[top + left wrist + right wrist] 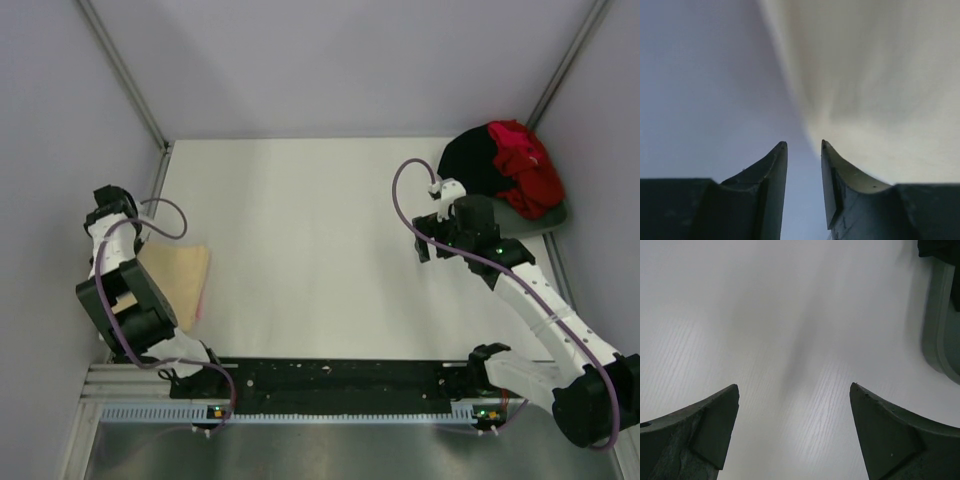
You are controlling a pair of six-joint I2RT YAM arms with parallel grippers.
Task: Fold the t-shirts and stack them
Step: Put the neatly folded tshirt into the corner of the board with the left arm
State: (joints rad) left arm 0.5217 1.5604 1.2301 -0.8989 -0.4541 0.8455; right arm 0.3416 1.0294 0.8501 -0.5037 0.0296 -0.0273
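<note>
A folded pale yellow t-shirt (176, 275) lies at the table's left edge and fills the upper right of the left wrist view (880, 85). My left gripper (100, 212) (804, 142) hangs just beyond that shirt's far left corner. Its jaws stand narrowly open, with nothing between them. A black t-shirt (470, 160) and a red t-shirt (525, 165) lie bunched together at the far right. My right gripper (468, 240) (794, 387) hovers over bare table just in front of that pile, wide open and empty.
The black and red shirts rest on a grey-green tray (556, 215), whose rim shows at the right edge of the right wrist view (940, 340). Grey walls (60, 120) close in the white table (300, 250) on the left, back and right.
</note>
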